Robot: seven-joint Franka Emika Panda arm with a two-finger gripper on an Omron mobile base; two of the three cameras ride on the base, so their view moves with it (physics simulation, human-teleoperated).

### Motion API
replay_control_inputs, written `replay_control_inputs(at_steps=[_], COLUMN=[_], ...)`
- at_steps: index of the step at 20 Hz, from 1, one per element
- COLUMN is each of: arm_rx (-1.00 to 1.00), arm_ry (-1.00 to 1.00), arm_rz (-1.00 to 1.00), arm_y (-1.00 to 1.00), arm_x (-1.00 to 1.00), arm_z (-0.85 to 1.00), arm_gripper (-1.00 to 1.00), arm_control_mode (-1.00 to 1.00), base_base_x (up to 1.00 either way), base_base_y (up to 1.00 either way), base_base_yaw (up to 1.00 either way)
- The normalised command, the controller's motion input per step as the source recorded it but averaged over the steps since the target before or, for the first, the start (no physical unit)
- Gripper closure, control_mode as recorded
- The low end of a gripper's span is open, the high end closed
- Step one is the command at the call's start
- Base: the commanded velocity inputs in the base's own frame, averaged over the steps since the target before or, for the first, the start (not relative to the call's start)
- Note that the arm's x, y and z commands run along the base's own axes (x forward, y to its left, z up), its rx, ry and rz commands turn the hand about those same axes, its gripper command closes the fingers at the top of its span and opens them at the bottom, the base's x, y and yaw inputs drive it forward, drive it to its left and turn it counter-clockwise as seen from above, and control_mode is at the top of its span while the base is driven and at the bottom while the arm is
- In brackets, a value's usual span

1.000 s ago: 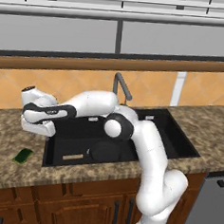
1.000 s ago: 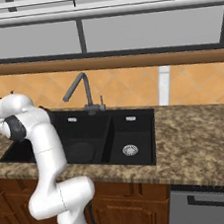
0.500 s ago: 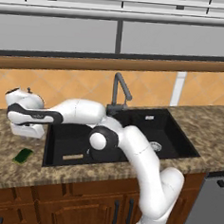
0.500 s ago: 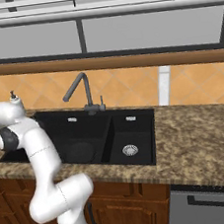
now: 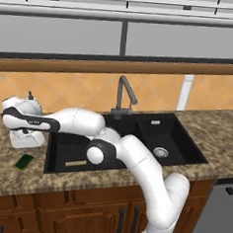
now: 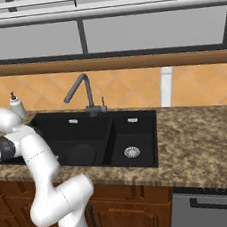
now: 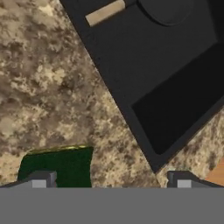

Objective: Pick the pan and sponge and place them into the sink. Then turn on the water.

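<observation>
The green sponge [image 7: 59, 168] lies flat on the speckled counter, just left of the black sink [image 7: 131, 65]. My gripper [image 7: 109, 181] hangs above it, open, with one fingertip [image 7: 41, 179] over the sponge's near edge and the other far to the side. From the left base view the hand [image 5: 25, 137] hovers over the sponge [image 5: 23, 161] at the counter's left. The black pan [image 7: 168, 8] rests in the wide basin, its tan handle [image 5: 75, 163] pointing at the sponge side. The grey faucet [image 5: 123, 96] stands behind the sink [image 5: 152, 122]; no water runs.
A white soap dispenser [image 5: 30, 100] stands by the wall behind my hand, also at the far left in the right base view [image 6: 16, 104]. The silver drain [image 6: 132, 152] marks the narrow basin. Speckled counter [image 6: 199, 140] stretches to the right of the sink.
My arm has swung left from the sink's left edge out over the counter and lowered toward the sponge. The gripper stayed open.
</observation>
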Motion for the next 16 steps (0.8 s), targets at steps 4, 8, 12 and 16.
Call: replay_control_inputs(at_steps=[4,8,12,16], arm_rx=[0.05,0.12,0.21,0.22], arm_ry=[0.09,-0.04,-0.3,-0.3], arm_rz=[0.0,0.0,0.01,0.0], arm_y=[-0.14,0.0,0.09,0.02], arm_x=[-0.34,-0.1,0.0,-0.06], arm_z=[-0.07,-0.01,-0.01,-0.36], arm_gripper=[-1.0,-1.0,-1.0,-1.0], arm_control_mode=[-1.0,-1.0,-1.0,-1.0], base_base_x=[0.0,0.0,0.0,0.0], base_base_y=[0.0,0.0,0.0,0.0], base_base_yaw=[0.0,0.0,0.0,0.0])
